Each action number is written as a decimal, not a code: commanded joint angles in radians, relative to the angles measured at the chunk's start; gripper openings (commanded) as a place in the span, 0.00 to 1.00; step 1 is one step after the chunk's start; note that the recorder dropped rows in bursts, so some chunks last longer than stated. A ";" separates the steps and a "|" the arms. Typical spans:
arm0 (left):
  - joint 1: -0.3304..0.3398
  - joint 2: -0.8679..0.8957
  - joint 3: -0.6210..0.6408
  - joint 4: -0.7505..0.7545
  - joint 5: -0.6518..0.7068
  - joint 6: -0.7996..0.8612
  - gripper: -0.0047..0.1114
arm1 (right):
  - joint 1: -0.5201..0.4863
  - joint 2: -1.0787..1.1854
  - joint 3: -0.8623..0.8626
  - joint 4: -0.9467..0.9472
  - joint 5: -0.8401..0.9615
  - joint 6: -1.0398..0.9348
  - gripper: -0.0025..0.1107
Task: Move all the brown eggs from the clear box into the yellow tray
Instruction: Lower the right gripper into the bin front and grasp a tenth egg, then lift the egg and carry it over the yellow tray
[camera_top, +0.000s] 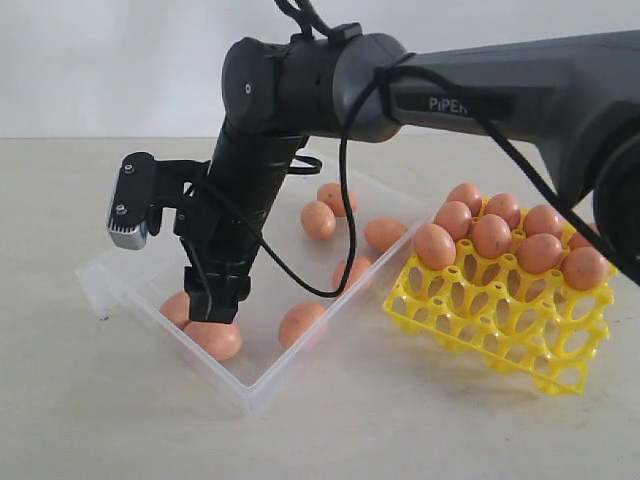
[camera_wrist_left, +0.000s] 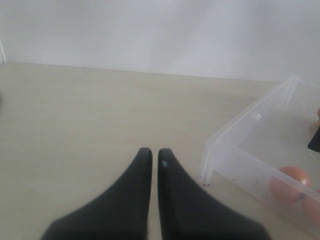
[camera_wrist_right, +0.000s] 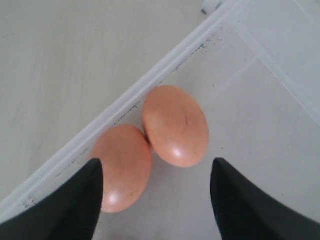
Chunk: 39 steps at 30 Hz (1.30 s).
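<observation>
The clear box (camera_top: 108, 282) lies left of centre with several brown eggs loose in it. Two of them (camera_top: 213, 340) (camera_top: 176, 306) touch each other in its near left corner. My right gripper (camera_top: 213, 312) reaches across and hangs just over that pair, open and holding nothing. The right wrist view shows both eggs (camera_wrist_right: 175, 125) (camera_wrist_right: 122, 167) against the box wall (camera_wrist_right: 150, 82), ahead of the spread gripper (camera_wrist_right: 156, 162). The yellow tray (camera_top: 500, 330) stands tilted on the right, with several eggs (camera_top: 490, 235) in its far cells. My left gripper (camera_wrist_left: 151, 152) is shut and empty over bare table beside the box (camera_wrist_left: 240, 150).
Other loose eggs lie in the middle (camera_top: 300, 322) and far part (camera_top: 318, 219) of the box. The right arm's black cable (camera_top: 345, 200) loops down over the box. The near rows of the tray hold nothing. Beige tabletop surrounds both containers.
</observation>
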 joint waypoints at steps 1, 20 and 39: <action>-0.002 -0.002 0.003 -0.003 -0.007 0.002 0.08 | -0.002 0.011 0.000 0.020 -0.004 0.014 0.51; -0.002 -0.002 0.003 -0.003 -0.007 0.002 0.08 | -0.002 0.116 0.000 0.087 -0.028 0.072 0.51; -0.002 -0.002 0.003 -0.003 -0.007 0.002 0.08 | -0.002 -0.219 0.150 0.051 -0.311 0.588 0.02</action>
